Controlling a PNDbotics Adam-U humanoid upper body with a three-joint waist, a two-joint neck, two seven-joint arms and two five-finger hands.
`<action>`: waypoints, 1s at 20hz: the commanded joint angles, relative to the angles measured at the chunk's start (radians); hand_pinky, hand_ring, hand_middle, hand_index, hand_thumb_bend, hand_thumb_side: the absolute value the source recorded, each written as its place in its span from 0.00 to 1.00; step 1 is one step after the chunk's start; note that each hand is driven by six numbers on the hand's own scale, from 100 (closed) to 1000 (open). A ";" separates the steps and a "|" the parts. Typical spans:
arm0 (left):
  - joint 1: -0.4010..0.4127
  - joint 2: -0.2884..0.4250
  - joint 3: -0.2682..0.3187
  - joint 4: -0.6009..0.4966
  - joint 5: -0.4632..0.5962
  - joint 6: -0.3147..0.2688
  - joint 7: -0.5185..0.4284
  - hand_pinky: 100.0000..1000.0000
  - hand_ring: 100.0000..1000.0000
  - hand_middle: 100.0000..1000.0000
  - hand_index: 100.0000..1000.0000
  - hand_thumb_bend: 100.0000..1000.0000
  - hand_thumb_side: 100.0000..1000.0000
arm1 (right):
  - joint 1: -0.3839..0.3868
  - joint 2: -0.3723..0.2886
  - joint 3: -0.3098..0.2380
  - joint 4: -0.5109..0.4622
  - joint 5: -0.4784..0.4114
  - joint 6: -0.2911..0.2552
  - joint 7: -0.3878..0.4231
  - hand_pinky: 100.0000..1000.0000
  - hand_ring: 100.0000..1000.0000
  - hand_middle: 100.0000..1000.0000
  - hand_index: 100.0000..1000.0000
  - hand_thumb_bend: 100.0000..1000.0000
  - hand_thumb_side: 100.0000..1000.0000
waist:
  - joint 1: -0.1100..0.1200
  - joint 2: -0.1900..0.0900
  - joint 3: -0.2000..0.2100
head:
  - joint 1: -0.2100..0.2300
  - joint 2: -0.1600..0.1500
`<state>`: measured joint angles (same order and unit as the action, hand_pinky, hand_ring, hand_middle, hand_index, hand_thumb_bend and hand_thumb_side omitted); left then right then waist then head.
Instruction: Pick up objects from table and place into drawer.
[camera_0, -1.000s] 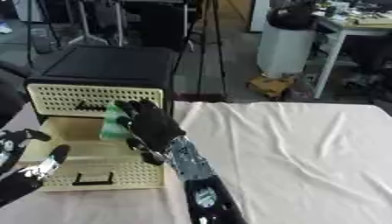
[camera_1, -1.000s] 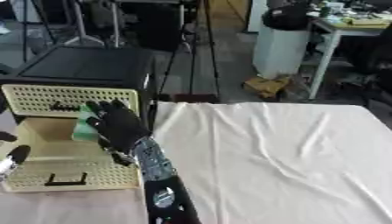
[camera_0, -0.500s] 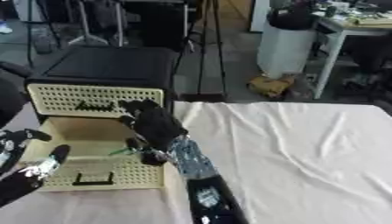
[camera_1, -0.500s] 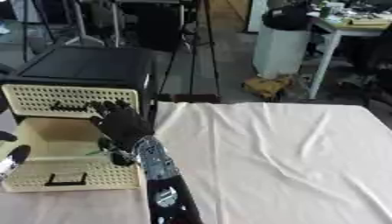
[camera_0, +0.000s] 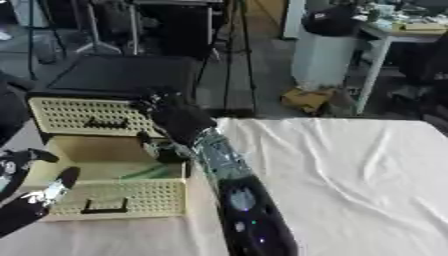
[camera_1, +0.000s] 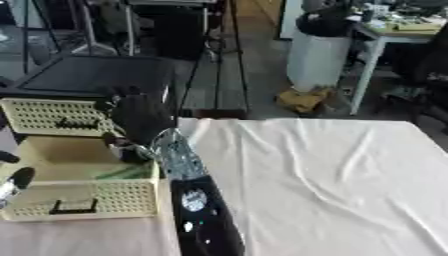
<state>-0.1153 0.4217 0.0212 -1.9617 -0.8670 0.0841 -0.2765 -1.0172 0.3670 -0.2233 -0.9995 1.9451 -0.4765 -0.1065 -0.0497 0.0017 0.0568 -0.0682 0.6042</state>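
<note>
White creased cloth (camera_0: 350, 170) covering the tabletop, spread to the right of the hand. Background, beyond the hand: black tripod legs (camera_0: 234, 45); white cylindrical bin (camera_0: 324, 55) with a black top; yellowish crumpled item on the floor (camera_0: 306, 99); white table leg (camera_0: 372, 70) at far right.

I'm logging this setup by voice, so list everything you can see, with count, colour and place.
Drawer unit: one, cream with a black top, table's left end.
Open drawer: one, cream, pulled out toward the robot.
Green object: one, lying inside the open drawer.
Tablecloth: one, white, covering the table.
Bin: one, pale, on the floor behind.
Right hand: black, over the drawer's back, fingers relaxed.
Left hand: black, lower left, open.
</note>
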 joint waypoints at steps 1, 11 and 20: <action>-0.003 0.024 0.002 -0.007 0.002 -0.001 -0.002 0.00 0.00 0.00 0.70 0.38 1.00 | -0.046 -0.094 -0.019 0.047 -0.020 0.035 -0.004 0.84 0.87 0.94 0.84 0.13 0.17 | 0.004 -0.012 -0.006 | 0.009 0.001; 0.018 0.064 0.004 -0.016 0.008 -0.010 -0.003 0.00 0.00 0.00 0.69 0.38 1.00 | -0.038 -0.366 -0.159 0.090 -0.070 0.192 0.031 0.85 0.89 0.91 0.85 0.05 0.15 | -0.006 -0.023 -0.037 | 0.045 0.005; 0.077 0.155 -0.148 -0.038 0.136 -0.118 -0.094 0.00 0.02 0.19 0.63 0.29 1.00 | 0.004 -0.568 -0.207 0.132 -0.205 0.278 0.047 0.86 0.91 0.89 0.86 0.00 0.17 | -0.002 -0.025 -0.058 | 0.073 -0.004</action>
<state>-0.0326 0.5404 -0.1067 -1.9803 -0.7512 -0.0155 -0.3572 -0.9939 -0.1534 -0.4253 -0.8663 1.7626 -0.2085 -0.0572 -0.0573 -0.0130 -0.0025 -0.0016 0.6044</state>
